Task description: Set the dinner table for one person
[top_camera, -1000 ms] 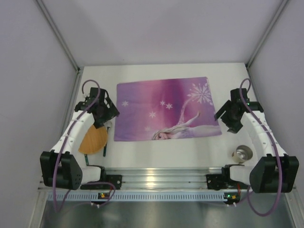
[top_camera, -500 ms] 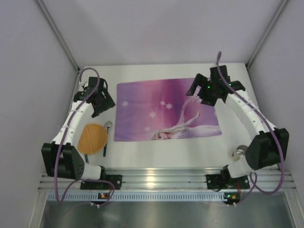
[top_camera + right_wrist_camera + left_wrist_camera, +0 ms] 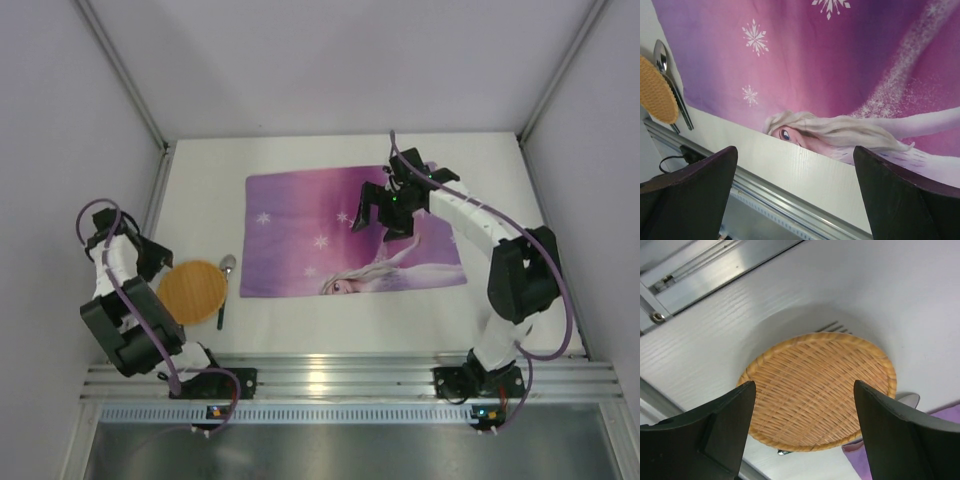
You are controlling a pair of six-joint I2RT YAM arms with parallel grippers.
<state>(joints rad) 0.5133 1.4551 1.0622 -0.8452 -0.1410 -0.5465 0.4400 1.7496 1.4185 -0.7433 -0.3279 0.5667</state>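
A: What's nearest?

B: A metal rail along the near edge of the white table, with both arm bases bolted to it. The table fills the floor between the grey walls.

A: And on it?

B: Toward the near left corner lies a round woven plate, flat. A spoon lies just beside it on its right, bowl pointing to the far edge, between the plate and the placemat. In the left wrist view thin grey prongs show at the plate's rim; I can't tell what they belong to.

A: The left tool?

B: The left tool hangs over the plate near the left edge, fingers wide apart, holding nothing and clear of the plate.

A: Further in?

B: A purple-pink placemat with snowflakes and a cartoon princess lies flat in the middle of the table, its long sides along the near and far edges.

A: The right tool?

B: The right tool is above the placemat's right half, toward the far edge, fingers spread wide, gripping nothing. It doesn't touch the mat
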